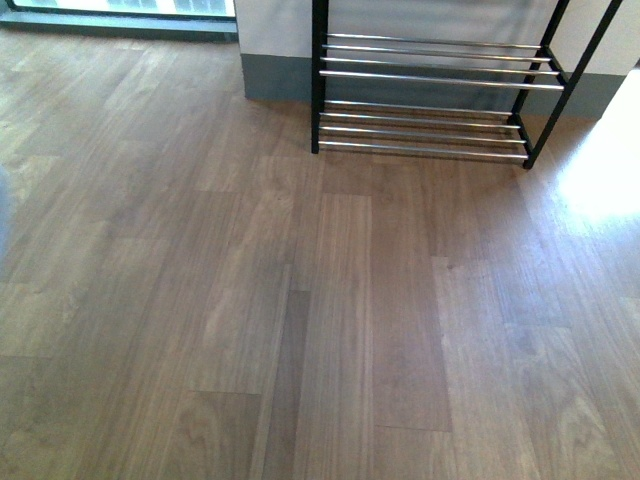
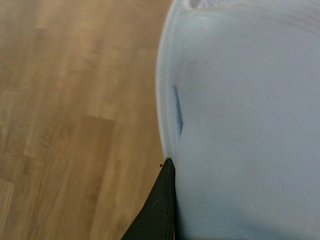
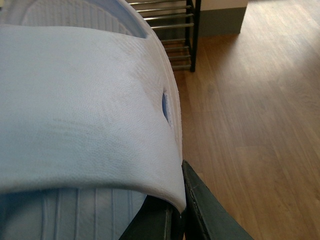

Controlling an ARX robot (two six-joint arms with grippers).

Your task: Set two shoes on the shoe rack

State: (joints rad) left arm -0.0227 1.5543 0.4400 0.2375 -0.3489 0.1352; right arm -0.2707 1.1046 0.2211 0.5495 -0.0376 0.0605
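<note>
At left tool: one black finger shows, its tip touching the curved rim of the left slipper; the other finger is hidden, so I cannot tell whether the tool is spread or pinching.
Left slipper: pale blue and very close to the left wrist camera, filling the picture on one side of the finger. A small dark blue mark sits just inside its rim.
Left slipper edge: the rim curves cleanly against blurred floor beyond it. Whether it rests on the floor cannot be told.
Right tool: pressed together on the strap edge of the right slipper, with one dark finger under the strap and the other outside it.
Right slipper: pale blue. Its broad strap spans the right wrist view, and ribbed footbed shows on both sides of the strap.
Rack: past the right slipper's far end, with a black post and chrome rods, standing on the floor.
Rack, front view: right of centre, back against the wall. Two tiers of rods are in view between black posts, and the frame's upper part is cut off by the picture's edge.
Skirting: a grey band behind the rack's feet.
Floor: wood boards run unbroken from the near edge up to the rack, with a bright sunlit patch at the right side.
</note>
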